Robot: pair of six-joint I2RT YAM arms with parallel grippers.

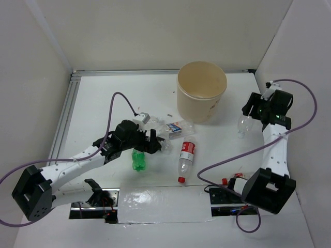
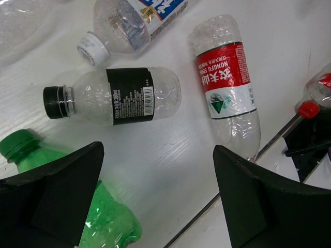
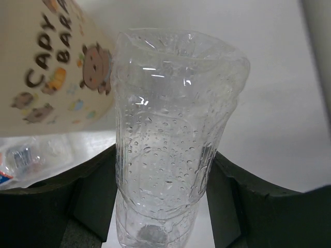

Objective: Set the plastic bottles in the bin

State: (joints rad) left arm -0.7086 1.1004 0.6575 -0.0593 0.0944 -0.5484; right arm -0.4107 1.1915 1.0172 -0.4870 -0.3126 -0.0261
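Beside the bin [image 1: 199, 110], right claw [image 3: 161, 186] clamped on clear droplet-beaded bottle [image 3: 173, 119]; left claw [image 2: 158, 194] apart.

The bin [image 3: 46, 77] is showing the big letters "CAPY" and "BARA" at 10 o'clock in the right wrist view, with little cartoon animals beside them.

In the left wrist view, the red-label bottle [image 2: 226, 77] at 2 o'clock is showing "NONGFU SPRING" in white, next to big Chinese signs. The black-label bottle [image 2: 129, 95] at 10 o'clock is carrying white print and a barcode, too small to read. The blue-white-label bottle [image 2: 135, 20] at 12 o'clock is showing only cut-off signs.
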